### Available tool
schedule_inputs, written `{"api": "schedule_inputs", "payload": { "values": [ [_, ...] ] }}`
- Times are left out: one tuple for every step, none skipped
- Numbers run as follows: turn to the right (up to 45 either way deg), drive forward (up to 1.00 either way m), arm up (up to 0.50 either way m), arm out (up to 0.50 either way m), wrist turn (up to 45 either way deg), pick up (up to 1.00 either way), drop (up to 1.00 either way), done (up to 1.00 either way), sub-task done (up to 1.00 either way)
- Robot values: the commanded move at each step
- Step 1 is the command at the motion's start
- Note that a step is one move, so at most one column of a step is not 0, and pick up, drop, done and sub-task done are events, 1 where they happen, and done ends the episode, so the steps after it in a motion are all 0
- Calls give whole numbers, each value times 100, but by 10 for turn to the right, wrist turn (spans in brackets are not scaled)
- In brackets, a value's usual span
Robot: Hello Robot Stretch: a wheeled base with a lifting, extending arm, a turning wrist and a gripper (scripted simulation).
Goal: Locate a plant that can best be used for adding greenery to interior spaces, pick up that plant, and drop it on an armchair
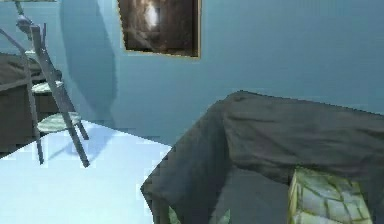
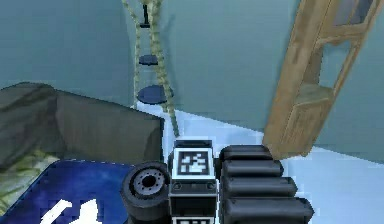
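Reading the arm side view from its left, I find the armchair [image 2: 90,125], a patterned cushion [image 2: 20,172] on its seat, lying just beside my end effector [image 2: 148,190] on that side; I judge the drop turns on this. The end effector's far end is hard to make out, so I cannot tell whether it grasps anything, nor which way the plant lies from it. Farther out beyond it stands a ladder shelf [image 2: 155,95]; well off toward the right, a wooden cabinet with open shelves.
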Motion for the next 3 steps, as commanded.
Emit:
{"api": "schedule_inputs", "payload": {
  "values": [
    [-240, 0, 0, 0, 0, 0, 0, 0, 0],
    [210, 0, 0, 0, 0, 0, 0, 0, 0],
    [-150, 0, 0, 0, 0, 0, 0, 0, 0]
  ]
}}
